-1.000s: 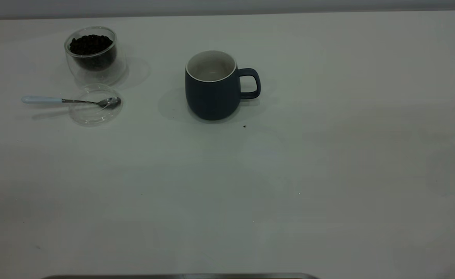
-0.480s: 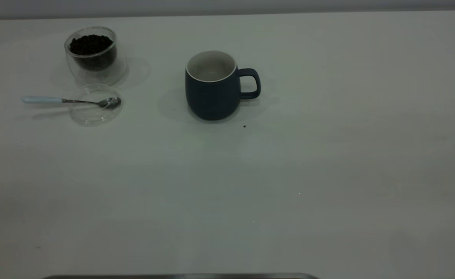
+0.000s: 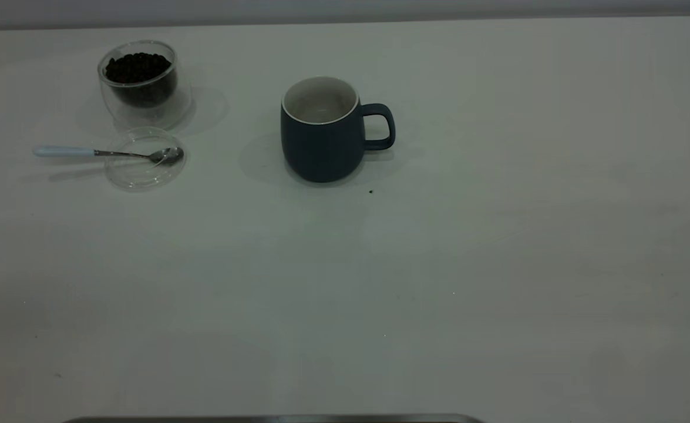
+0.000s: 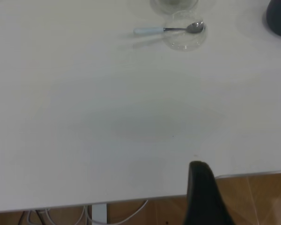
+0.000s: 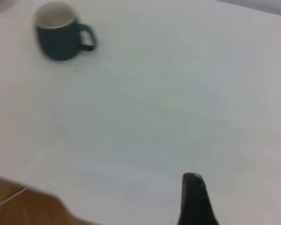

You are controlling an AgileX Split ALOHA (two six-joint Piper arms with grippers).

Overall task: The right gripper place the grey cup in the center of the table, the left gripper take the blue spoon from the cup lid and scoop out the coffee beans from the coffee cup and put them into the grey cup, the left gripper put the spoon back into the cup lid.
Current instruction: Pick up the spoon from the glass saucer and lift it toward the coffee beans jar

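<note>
The grey cup [image 3: 321, 132] stands upright near the middle of the table [image 3: 497, 235], handle to the right and inside white; it also shows far off in the right wrist view [image 5: 61, 35]. At the back left, the coffee cup [image 3: 142, 82] holds coffee beans [image 3: 138, 66]. Just in front of it lies the cup lid [image 3: 145, 167], with the blue spoon [image 3: 107, 153] resting across it, handle pointing left. Neither arm shows in the exterior view. The left gripper [image 4: 199, 171] hangs over the table's near edge, far from the spoon [image 4: 166, 29]. The right gripper [image 5: 192, 183] is well away from the cup.
A small dark speck [image 3: 370, 191] lies on the table just in front of the grey cup. Beyond the table edge [image 4: 131, 202] in the left wrist view are a wooden floor and cables. A dark strip [image 3: 274, 419] runs along the exterior view's lower border.
</note>
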